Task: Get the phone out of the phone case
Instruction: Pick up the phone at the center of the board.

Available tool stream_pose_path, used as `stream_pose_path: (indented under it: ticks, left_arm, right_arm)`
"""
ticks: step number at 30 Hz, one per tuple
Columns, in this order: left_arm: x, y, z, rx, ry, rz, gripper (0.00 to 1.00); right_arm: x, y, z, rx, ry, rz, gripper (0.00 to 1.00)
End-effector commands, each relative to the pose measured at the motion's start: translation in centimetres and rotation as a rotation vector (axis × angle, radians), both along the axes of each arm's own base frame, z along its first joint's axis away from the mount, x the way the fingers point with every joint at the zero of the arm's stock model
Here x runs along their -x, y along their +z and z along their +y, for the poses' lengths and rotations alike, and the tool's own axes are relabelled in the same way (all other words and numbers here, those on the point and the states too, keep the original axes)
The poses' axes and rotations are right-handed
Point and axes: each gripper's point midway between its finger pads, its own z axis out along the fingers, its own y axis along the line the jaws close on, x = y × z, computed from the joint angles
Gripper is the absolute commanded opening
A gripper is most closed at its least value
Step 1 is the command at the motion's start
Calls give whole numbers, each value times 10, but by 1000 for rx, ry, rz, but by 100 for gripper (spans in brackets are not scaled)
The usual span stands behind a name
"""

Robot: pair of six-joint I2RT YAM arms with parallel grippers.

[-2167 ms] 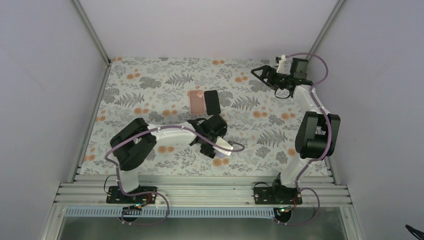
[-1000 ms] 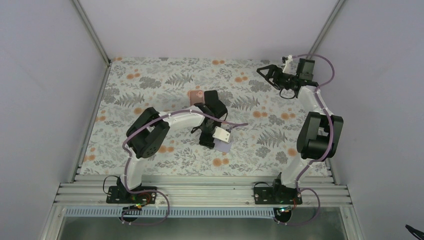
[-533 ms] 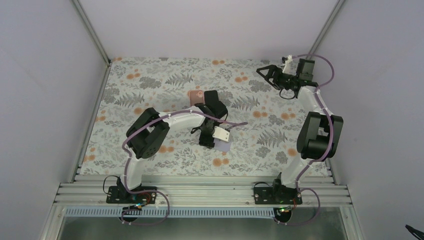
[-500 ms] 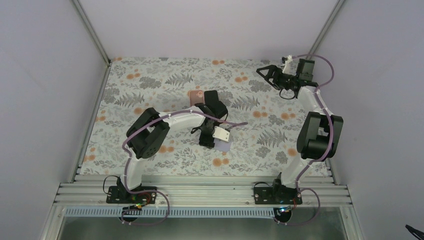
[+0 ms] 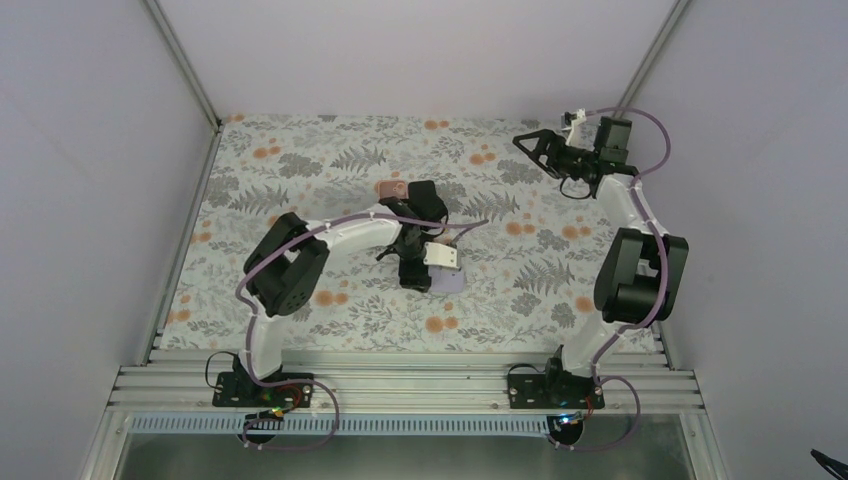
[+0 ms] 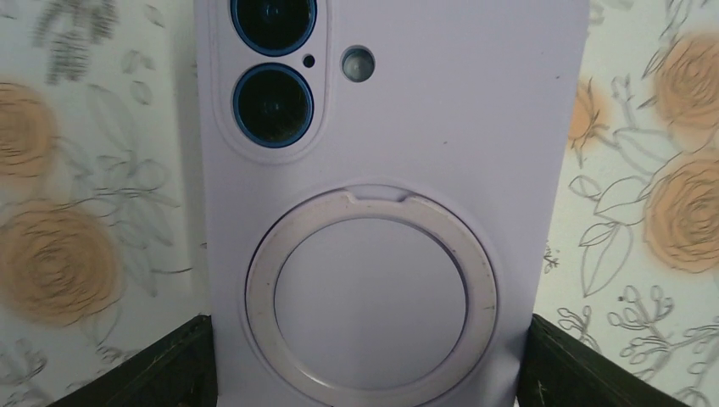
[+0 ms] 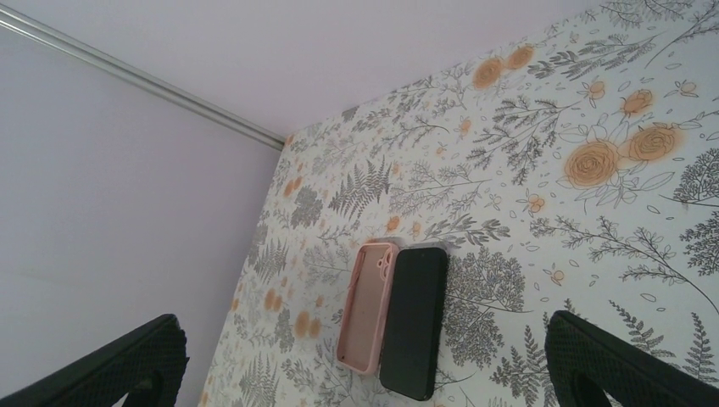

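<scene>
Pale purple walls (image 5: 400, 50) stand around a table with a flat cloth (image 5: 300, 160) on it. The cloth has grey ferns and orange flowers printed all over.

Two white and black arms rise from the near edge. The left arm (image 5: 340, 232) bends to the middle of the cloth. The right arm (image 5: 635, 265) stands tall at the far right.

The left gripper (image 6: 366, 356) pinches a smooth purple phone case (image 6: 381, 170), with a rough black finger (image 6: 161, 365) pressed on each long side. The phone (image 6: 273, 17) sits inside it, back up, over the middle of the cloth. The right gripper (image 5: 535, 150) is spread wide and holds nothing.

Farther back lie a soft pink case (image 7: 366, 309) and a shiny black phone (image 7: 415, 322), side by side and touching.

The purple phone case has a big round ring (image 6: 370, 292) and shows two dark blue lenses (image 6: 273, 103).
</scene>
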Motion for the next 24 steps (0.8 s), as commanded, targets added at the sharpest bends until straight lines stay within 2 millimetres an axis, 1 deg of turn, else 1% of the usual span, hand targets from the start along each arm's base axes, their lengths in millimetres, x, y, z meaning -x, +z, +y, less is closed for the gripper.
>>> stream_pose_path:
  ticks: [1, 5, 10, 11, 12, 13, 17, 20, 24]
  left_arm:
    - [-14, 61, -22, 203, 103, -5, 50]
    - [-33, 87, -24, 290, 186, -29, 49]
    - [-64, 122, -27, 390, 290, -108, 48]
    - [-69, 127, -28, 401, 307, -121, 48]
    - [-74, 131, -29, 410, 321, -127, 48]
    - [-78, 135, -30, 418, 337, -130, 48]
    - [-94, 145, -34, 436, 387, -143, 48]
    - [-100, 152, -36, 454, 392, -173, 48]
    - [-103, 159, -41, 471, 391, -178, 48]
  right_arm:
    - [11, 20, -1, 8, 9, -64, 99]
    - [22, 15, 4, -15, 26, -41, 98]
    - [42, -13, 16, -71, 78, 55, 92]
    - [50, -13, 21, -75, 91, 56, 92]
    - [59, -19, 27, -83, 110, 74, 87]
    - [65, -23, 33, -88, 131, 82, 84]
    - [87, -31, 59, -86, 217, 103, 76]
    - [99, -35, 77, -82, 271, 115, 74]
    - [105, -37, 94, -80, 315, 122, 73]
